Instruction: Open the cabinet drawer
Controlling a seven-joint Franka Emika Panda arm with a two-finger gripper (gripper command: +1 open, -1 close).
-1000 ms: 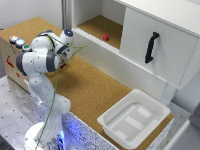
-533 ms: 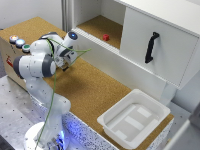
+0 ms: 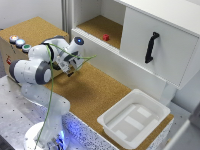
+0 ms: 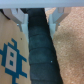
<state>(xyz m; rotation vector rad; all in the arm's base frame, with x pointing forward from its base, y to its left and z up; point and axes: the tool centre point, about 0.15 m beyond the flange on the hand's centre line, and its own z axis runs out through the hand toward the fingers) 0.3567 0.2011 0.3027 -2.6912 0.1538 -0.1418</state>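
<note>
Your fingers point(image 4: 37, 20) are closed on a dark object. It is the drawer's handle; pull the drawer point(image 3: 120, 62) by it.

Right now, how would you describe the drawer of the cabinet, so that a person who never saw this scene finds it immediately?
Start from the large white cabinet at the back of the cork-covered table. Left of its open recess, where a small red object lies, and of the big door with the black handle, stands a cork-topped wooden box with the drawer below its three round buttons. The drawer has a light wooden front with a printed figure, and like the door it has a dark handle.
</note>
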